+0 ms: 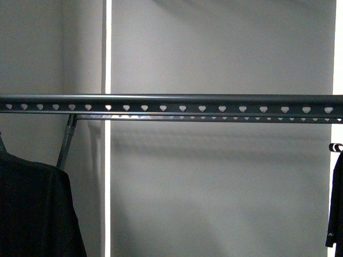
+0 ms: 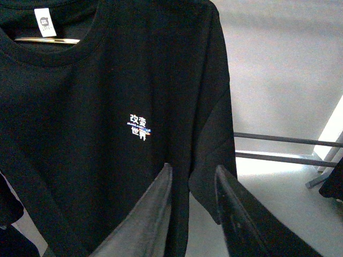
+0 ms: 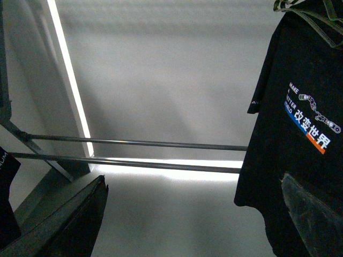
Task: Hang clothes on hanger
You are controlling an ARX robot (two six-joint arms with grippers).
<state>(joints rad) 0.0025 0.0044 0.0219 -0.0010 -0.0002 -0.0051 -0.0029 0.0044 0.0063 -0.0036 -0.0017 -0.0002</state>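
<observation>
Grey wall (image 1: 214, 48), two vertical light strips (image 1: 107, 187). One rail (image 1: 171, 100) with heart-shaped holes spans the front view, and nothing hangs on it there.

Black garments in the front view: two, both below the rail.
- left garment (image 1: 32, 209), low at the edge
- right garment (image 1: 335, 203), at the far edge

Left gripper (image 2: 193, 168): fingers parted, gripping nothing. One plain shirt (image 2: 107, 134) with a small chest print hangs just behind. Its sleeve hem shows between the fingers; contact is unclear.

Lower bars (image 3: 139, 142): two.

Right gripper (image 3: 194, 179): spread wide, empty.

MAKE shirt (image 3: 289, 155): one, topped by a brass hook (image 3: 300, 12), just beside the right gripper's outer finger and not on the rail.

Step, as judged: approach, before the grasp. The next move calls for closing on the plain shirt near its hook, raising the hook above the rail, then lowering it on.
</observation>
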